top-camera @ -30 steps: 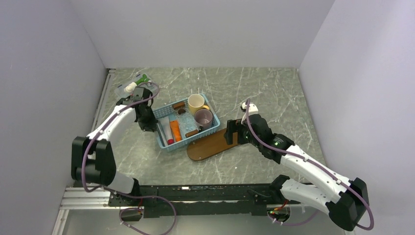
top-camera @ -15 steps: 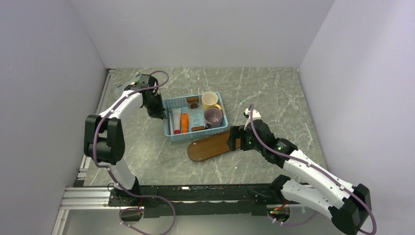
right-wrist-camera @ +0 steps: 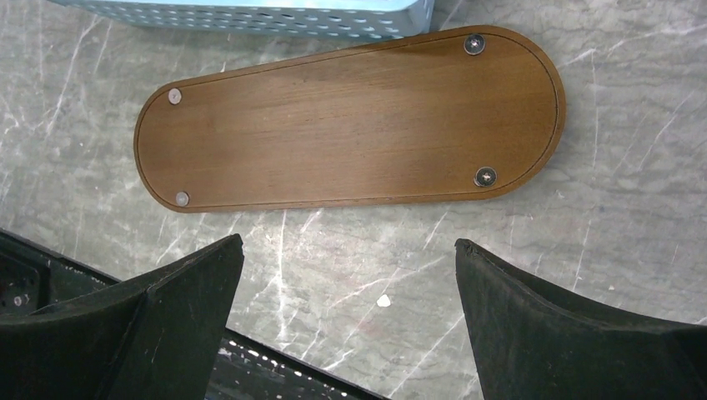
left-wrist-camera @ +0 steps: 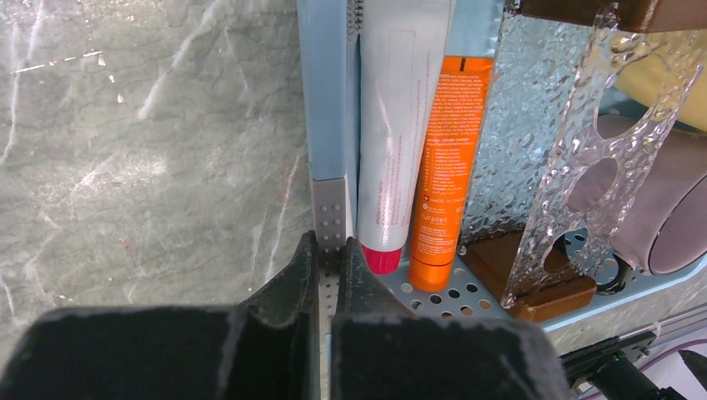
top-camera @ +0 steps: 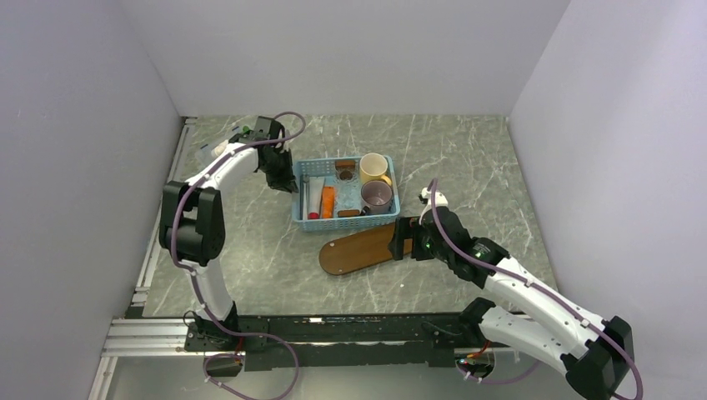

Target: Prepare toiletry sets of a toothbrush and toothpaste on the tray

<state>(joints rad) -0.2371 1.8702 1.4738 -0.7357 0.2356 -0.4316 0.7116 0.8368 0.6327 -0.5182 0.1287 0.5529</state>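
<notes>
The left end effector is closed on the side wall of the blue basket. The orange toothpaste lies just inside that wall, beyond a white tube. Its long axis runs straight up the frame, away from the fingers. The left arm is much the nearer to it.

The right end effector hangs wide open over the worktop, at the lower edge of the bare tray. The right wrist view shows the tray lengthwise across the frame, just below the basket. The top view shows both arms. I cannot make out the toothbrush in any view.
</notes>
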